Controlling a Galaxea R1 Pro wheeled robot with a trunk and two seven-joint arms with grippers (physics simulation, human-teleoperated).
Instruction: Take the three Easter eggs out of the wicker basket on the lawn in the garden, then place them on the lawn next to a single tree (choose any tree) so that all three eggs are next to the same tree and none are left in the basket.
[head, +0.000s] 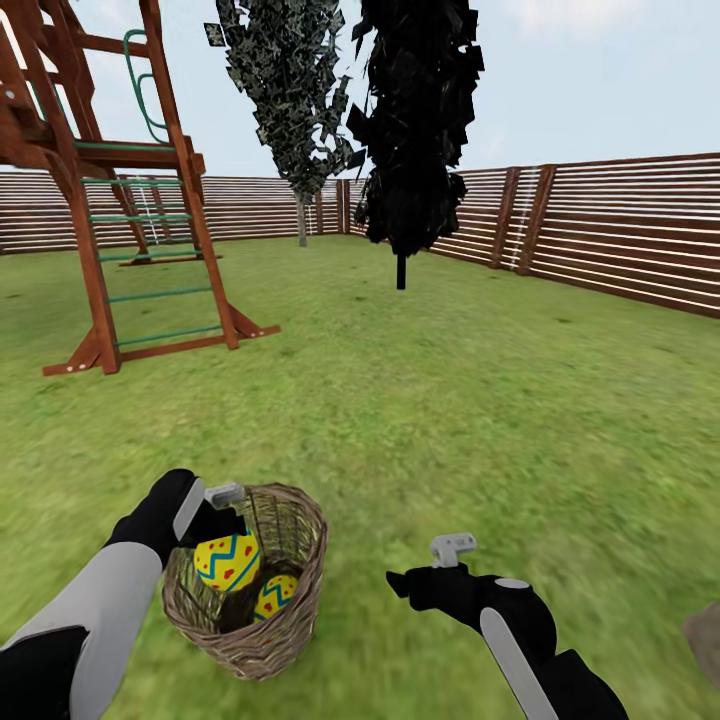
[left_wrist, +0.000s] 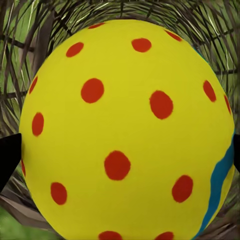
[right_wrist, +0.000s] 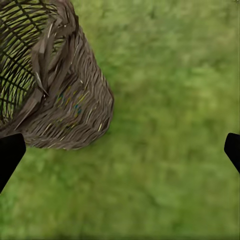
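Left hand (head: 222, 540) grips one Easter egg (head: 227, 560) inside the wicker basket (head: 290, 620); right hand (head: 440, 570) hangs open. Next: lift it clear.

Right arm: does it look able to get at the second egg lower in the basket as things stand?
Probably not yet. The left gripper and its egg fill only the left part of the wicker basket mouth; the open right gripper is beside the basket over the lawn.
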